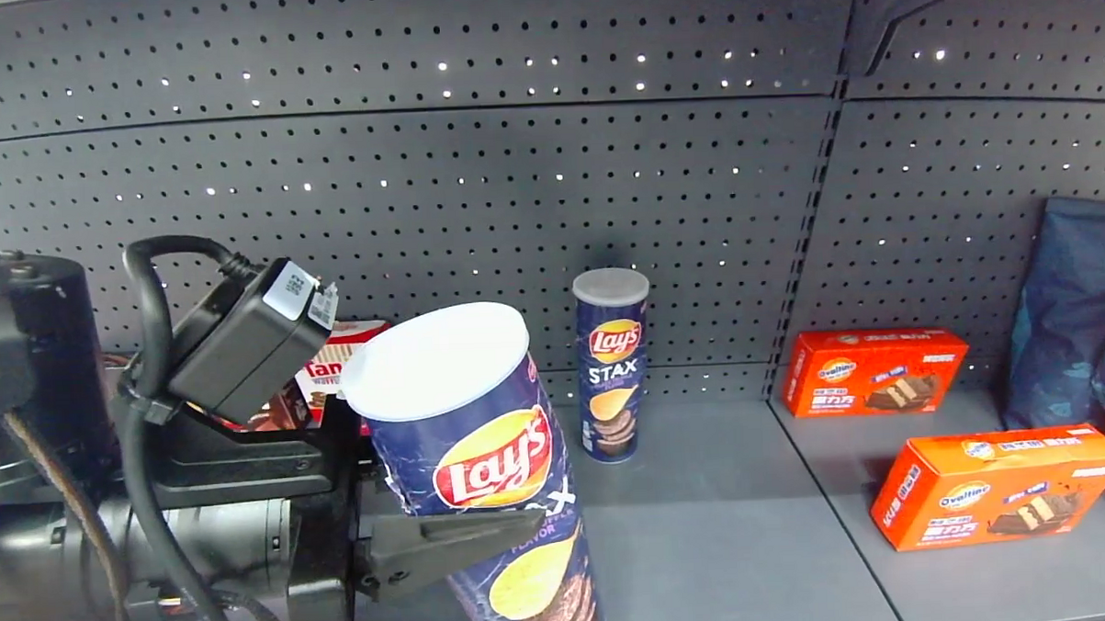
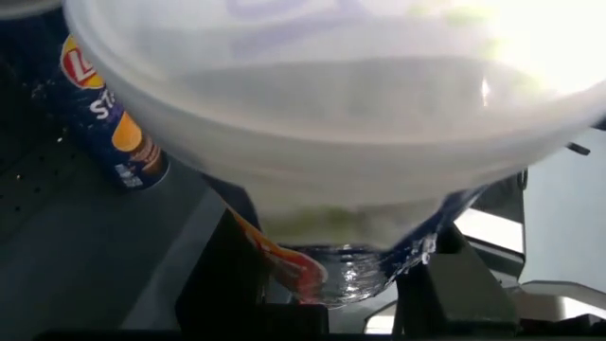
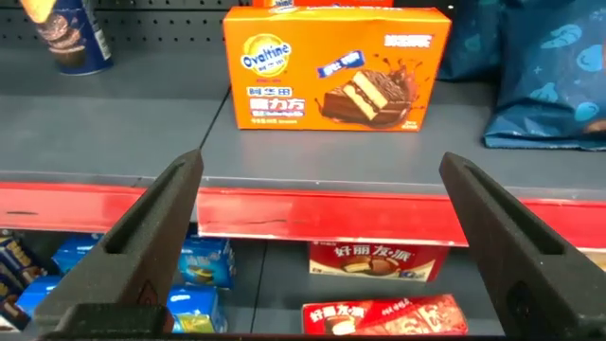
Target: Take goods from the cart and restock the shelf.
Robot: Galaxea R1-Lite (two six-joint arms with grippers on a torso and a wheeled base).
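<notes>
Here, the chips can [image 1: 484, 460] sits in the grasp of the left end effector [image 1: 473, 525], whose dark fingers are closed against its sides about halfway down. The can is tilted, its white lid leaning toward the robot's left, and its lower end is cut off by the head view's edge, so whether it touches the shelf [image 1: 707, 526] cannot be told. In the left wrist view the translucent lid [image 2: 331, 114] looms close above the clamping fingers.

A second, identical can [image 1: 613, 363] stands upright near the perforated back panel [image 1: 512, 192], just beyond the held one and apart from it. Behind the left arm, a red-and-white wafer box [image 1: 334, 364] peeks out.

Farther to the right lie two orange chocolate boxes [image 1: 872, 371], one behind the other, with blue bags [image 1: 1076, 311] past them.

The right end effector [image 3: 322, 170] is spread wide and holds nothing, facing the shelf's red front strip [image 3: 312, 213] below one orange box.
</notes>
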